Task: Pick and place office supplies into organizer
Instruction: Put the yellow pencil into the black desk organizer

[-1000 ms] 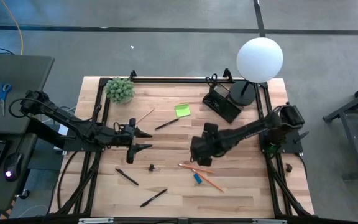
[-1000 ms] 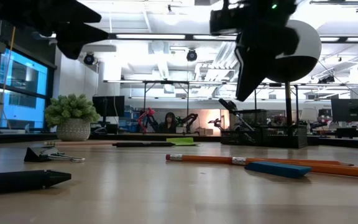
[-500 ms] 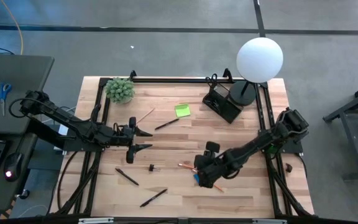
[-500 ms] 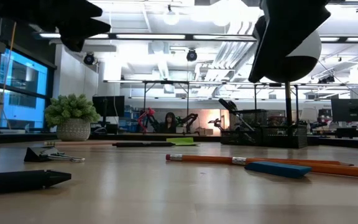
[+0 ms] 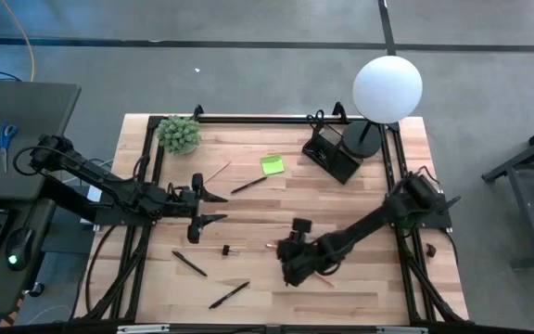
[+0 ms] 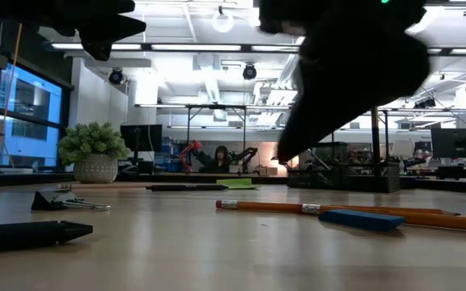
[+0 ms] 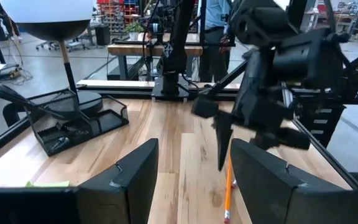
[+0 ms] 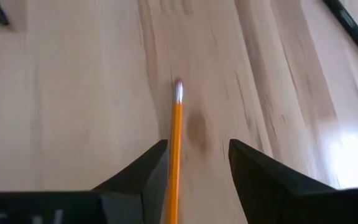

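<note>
An orange pencil (image 8: pixel 176 124) lies flat on the table, eraser end (image 8: pixel 178 88) pointing away from my right gripper (image 8: pixel 196 147). That gripper hangs open just above it, slanting down, one finger on each side of the pencil and apart from it. In the high view my right gripper (image 5: pixel 288 267) covers most of the pencil and the small blue piece (image 6: pixel 362 219). My left gripper (image 5: pixel 215 209) hovers open at the table's left, holding nothing. The black organizer (image 5: pixel 332 153) stands at the far right beside the lamp.
A white globe lamp (image 5: pixel 387 88) and a potted plant (image 5: pixel 179 134) stand along the far edge. A lime sticky pad (image 5: pixel 272 165), black pens (image 5: pixel 248 185) (image 5: pixel 190 263) (image 5: pixel 229 294), a wooden pencil (image 5: pixel 216 173) and a small clip (image 5: pixel 227 250) lie scattered on the wood.
My right gripper has swung from the table's middle toward the near edge and a little left, sinking and tipping up a little, until it stands over the orange pencil. The pencil and the other supplies have stayed where they were.
</note>
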